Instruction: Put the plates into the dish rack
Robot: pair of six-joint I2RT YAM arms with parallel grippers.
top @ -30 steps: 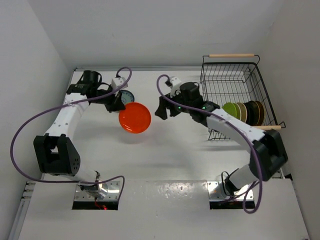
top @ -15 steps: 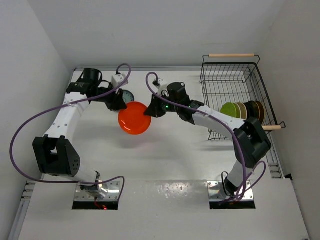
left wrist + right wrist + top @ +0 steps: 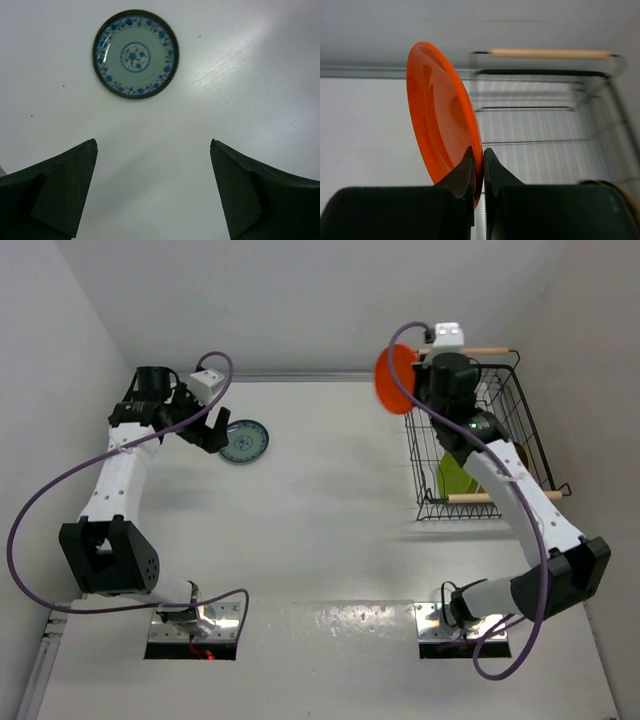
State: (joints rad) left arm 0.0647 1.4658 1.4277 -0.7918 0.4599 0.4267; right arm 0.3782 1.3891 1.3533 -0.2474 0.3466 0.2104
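The orange-red plate (image 3: 440, 130) is clamped in the right gripper (image 3: 479, 165) and held upright at the far left corner of the dish rack (image 3: 497, 390), possibly just outside it. The left gripper (image 3: 152, 145) is spread wide, empty, near the teal patterned plate (image 3: 135, 54), which lies by the far left corner of the table (image 3: 330, 520).

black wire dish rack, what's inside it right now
A lime green round plate stands on edge by the near handle of the black wire dish rack. The white right arm crosses over it, partly covering the tan and dark brown plates beside that plate.
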